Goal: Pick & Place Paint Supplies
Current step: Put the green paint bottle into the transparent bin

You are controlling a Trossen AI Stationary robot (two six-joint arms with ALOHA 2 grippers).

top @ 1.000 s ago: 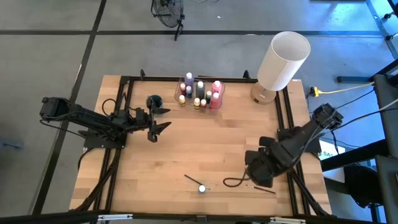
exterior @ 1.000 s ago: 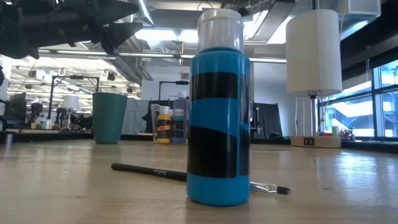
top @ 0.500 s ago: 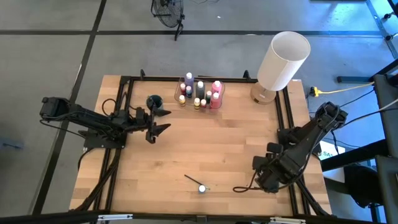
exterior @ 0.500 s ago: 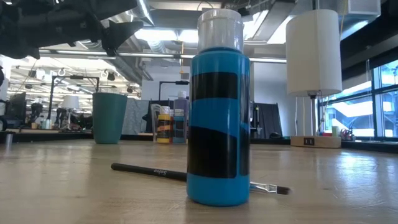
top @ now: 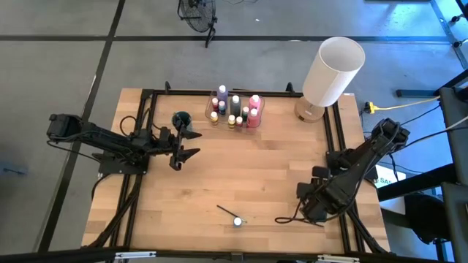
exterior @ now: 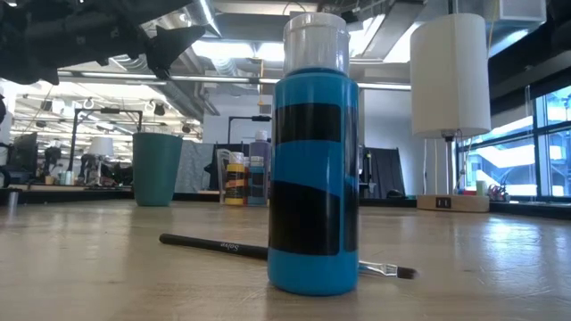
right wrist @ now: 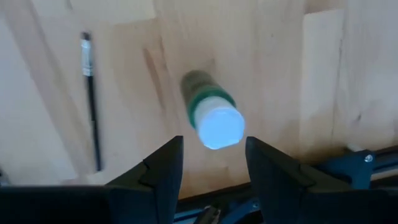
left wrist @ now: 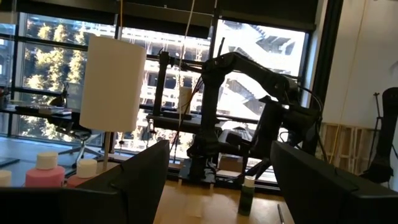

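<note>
Picking is the step in hand, as we judge it: the right gripper (right wrist: 211, 169), at the lower right of the high view, hangs over a green bottle (right wrist: 210, 114) that stands upright on the table (top: 256, 175). Its jaws stand moderately apart with nothing between them, and the bottle's pale cap lies just ahead of the fingertips (right wrist: 163, 163). A thin dark brush (right wrist: 91, 99) lies flat nearby, apart from the bottle.

We think the next move calls for a straight descent to bring the fingers down on either side of the bottle's body, then a squeeze, without tipping it.

The left gripper (top: 183, 146) waits at the left centre of the high view, jaws wide and empty, beside a teal cup (top: 180, 119). Most bottles (top: 235, 109) stand clustered at the upper centre, near the white cylinder (top: 333, 69).

In the low view a blue bottle (exterior: 314, 152) fills the middle; its black bands carry no writing we can read. The paintbrush (exterior: 268, 252) behind it bears pale lettering, too small to make out
</note>
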